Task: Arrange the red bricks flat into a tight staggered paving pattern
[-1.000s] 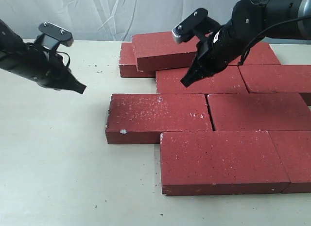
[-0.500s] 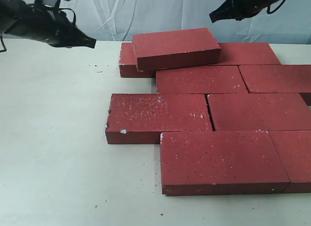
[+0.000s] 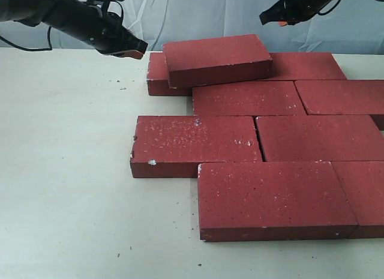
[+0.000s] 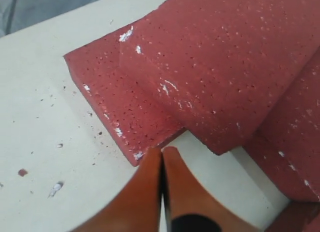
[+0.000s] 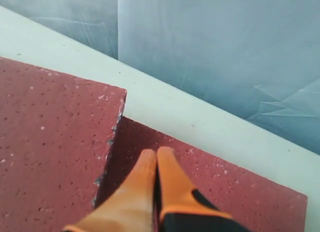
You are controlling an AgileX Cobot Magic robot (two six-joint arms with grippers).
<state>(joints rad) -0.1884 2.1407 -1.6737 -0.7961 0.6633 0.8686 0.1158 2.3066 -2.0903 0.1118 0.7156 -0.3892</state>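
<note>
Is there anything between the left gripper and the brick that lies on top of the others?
Nothing visible blocks it. The left gripper, shut, hangs just left of the top brick in the exterior view, with only open space between them. That brick rests on a lower brick.

Bright, even, diffuse light; soft short shadows; no glare; wrist-view foreground slightly blurred.

text: none readable | labels: none | bricks (image 3: 258, 138): only white speckles (no print)
</note>
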